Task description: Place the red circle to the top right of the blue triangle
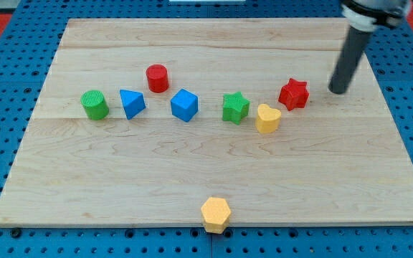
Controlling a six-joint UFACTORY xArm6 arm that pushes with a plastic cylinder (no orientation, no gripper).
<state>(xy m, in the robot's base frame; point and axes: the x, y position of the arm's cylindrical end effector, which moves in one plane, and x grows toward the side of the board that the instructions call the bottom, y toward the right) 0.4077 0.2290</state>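
Note:
The red circle [157,78] stands on the wooden board just above and to the right of the blue triangle [132,103], with a small gap between them. My tip [339,90] is at the view's right, far from both, just right of the red star [293,94] and apart from it. The rod rises from the tip toward the view's top right corner.
A green circle [95,104] sits left of the blue triangle. A blue cube [184,104], a green star [235,107] and a yellow heart [267,118] line up across the middle. A yellow hexagon [215,213] sits at the board's bottom edge [120,223].

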